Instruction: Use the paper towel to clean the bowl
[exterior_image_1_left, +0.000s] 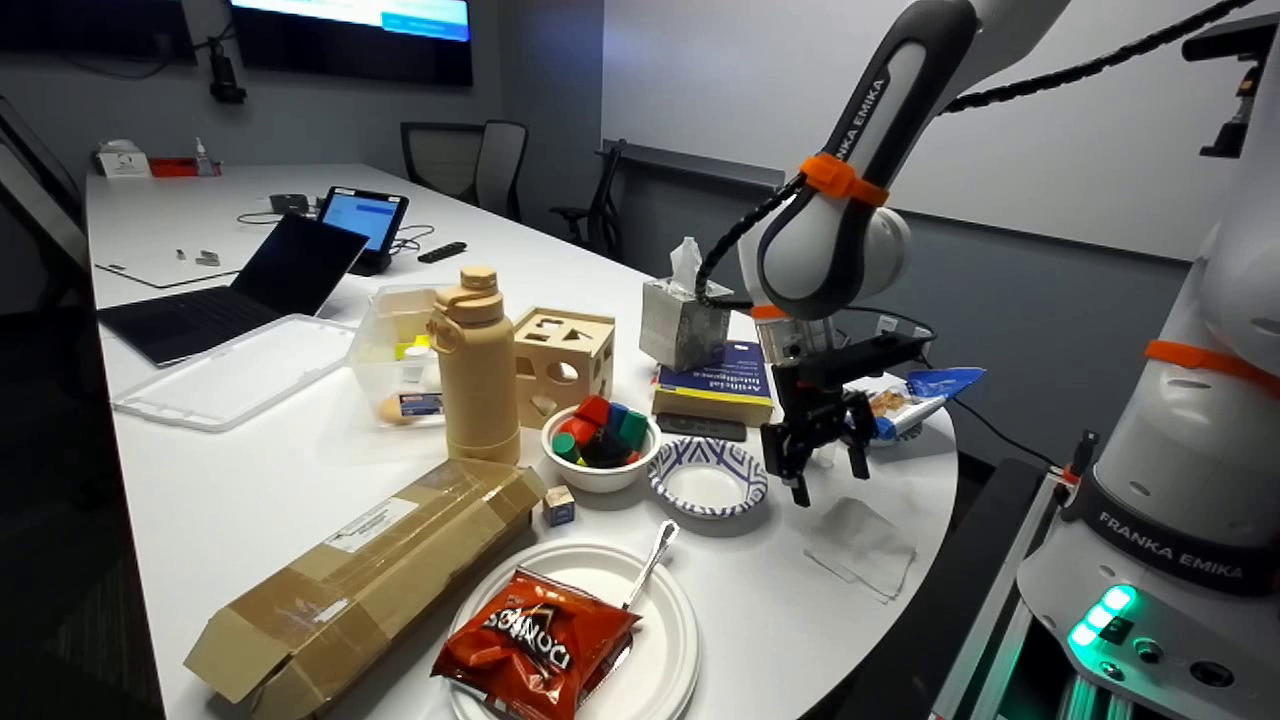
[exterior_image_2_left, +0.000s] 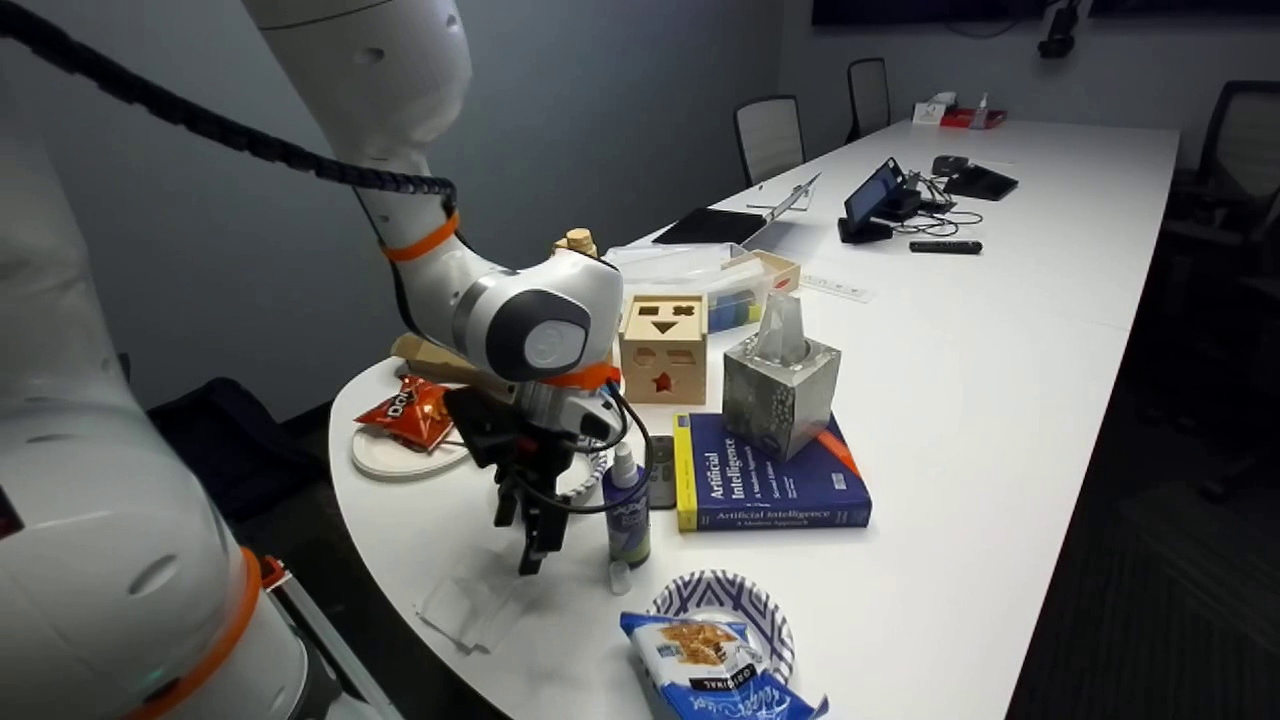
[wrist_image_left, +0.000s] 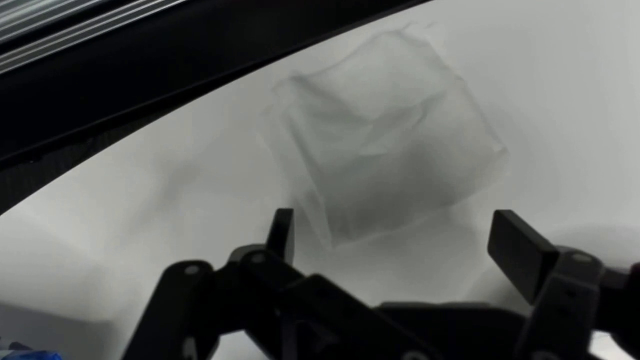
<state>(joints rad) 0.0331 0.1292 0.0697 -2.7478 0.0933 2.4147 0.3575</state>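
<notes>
the gripper (wrist_image_left: 397, 241) is matte black, its 2 fingertips (wrist_image_left: 521, 254) flat and block-shaped, its links (wrist_image_left: 330, 302) dotted with round grey pins (wrist_image_left: 257, 257). above it the arm (exterior_image_2_left: 400, 90) is white and rounded, with grey oval recesses (exterior_image_2_left: 370, 56), a black disc (exterior_image_2_left: 507, 338) around a pale cap (exterior_image_2_left: 553, 343), and white lettering (exterior_image_1_left: 864, 118) on black, partly covered by an orange band (exterior_image_1_left: 840, 180). a ribbed black cable (exterior_image_2_left: 255, 143) runs higher than the gripper. well apart from it, the white base (exterior_image_1_left: 1190, 465) has a black collar (exterior_image_1_left: 1170, 547) marked "franka emika" and green lights (exterior_image_1_left: 1100, 615).
</notes>
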